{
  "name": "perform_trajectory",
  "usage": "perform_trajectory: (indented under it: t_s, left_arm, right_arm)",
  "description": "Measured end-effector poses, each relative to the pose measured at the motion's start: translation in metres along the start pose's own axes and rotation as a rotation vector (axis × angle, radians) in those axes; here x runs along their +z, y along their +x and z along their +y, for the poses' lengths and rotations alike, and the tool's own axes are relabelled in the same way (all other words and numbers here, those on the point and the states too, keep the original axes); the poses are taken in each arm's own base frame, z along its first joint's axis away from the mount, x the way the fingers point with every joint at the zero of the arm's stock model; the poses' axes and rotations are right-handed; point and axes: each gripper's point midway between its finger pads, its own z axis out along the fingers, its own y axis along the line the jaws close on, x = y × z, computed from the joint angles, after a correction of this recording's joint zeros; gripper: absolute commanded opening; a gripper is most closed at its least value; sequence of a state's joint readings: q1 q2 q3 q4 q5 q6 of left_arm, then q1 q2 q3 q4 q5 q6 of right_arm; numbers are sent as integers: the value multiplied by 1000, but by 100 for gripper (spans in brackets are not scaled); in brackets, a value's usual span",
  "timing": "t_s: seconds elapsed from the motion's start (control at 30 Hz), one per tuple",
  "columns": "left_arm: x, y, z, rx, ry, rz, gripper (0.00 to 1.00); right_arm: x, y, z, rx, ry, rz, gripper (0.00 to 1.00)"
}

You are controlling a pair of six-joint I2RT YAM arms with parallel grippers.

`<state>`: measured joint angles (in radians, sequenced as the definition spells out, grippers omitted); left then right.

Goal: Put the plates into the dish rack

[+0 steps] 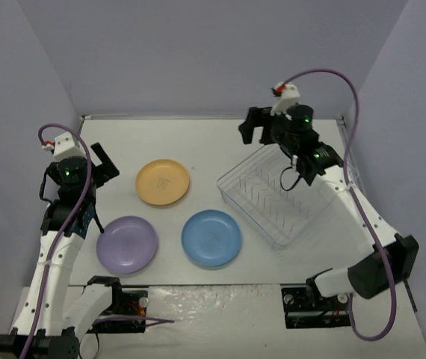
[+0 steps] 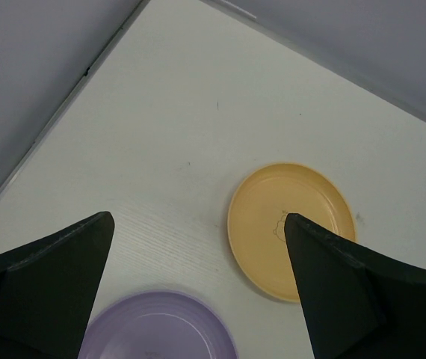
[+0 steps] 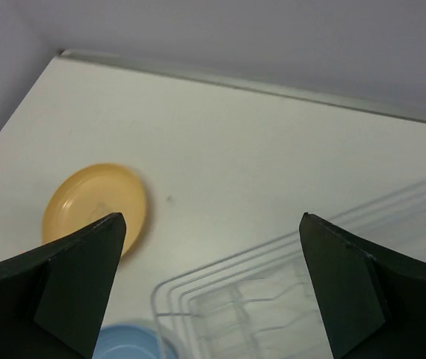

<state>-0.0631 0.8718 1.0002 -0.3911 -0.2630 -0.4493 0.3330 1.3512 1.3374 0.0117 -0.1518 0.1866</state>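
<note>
Both grippers gape wide, fingers holding nothing. Left gripper (image 2: 198, 218) hangs above the table (image 1: 198, 142) near its left edge, looking down at the purple plate (image 1: 127, 244) and orange plate (image 1: 163, 182). Right gripper (image 3: 211, 217) hovers above the far-left corner of the rack (image 1: 250, 217). All 3 plates lie flat on the table, left of the rack, apart from one another; the blue plate (image 1: 211, 238) sits nearest it.
</note>
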Motion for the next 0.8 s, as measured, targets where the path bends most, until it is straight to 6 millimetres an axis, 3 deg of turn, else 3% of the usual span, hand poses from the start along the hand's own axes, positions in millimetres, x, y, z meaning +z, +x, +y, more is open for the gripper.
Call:
perform_trajectory:
  t_s: [0.13,0.27,0.4,0.5,0.63,0.8]
  left_arm:
    - [5,24,5,10,-16,66,97]
    - [8,41,9,12,-25,105,97]
    - [10,57,14,24,-39,145,97]
    - [10,59,14,24,-42,153,97]
    - [10,60,15,20,-42,154,97]
    - [10,63,14,12,-36,162,97]
  right_arm:
    - [9,55,101,-103,-170,155,100]
    - [-5,91,147,-127,-209,232,100]
    - [-24,125,173,-155,-212,273,100]
    - [-41,162,186,-169,-189,332,100]
    - [-67,220,178,-184,-98,454,100]
    - [-96,258,168,-192,2,531,100]
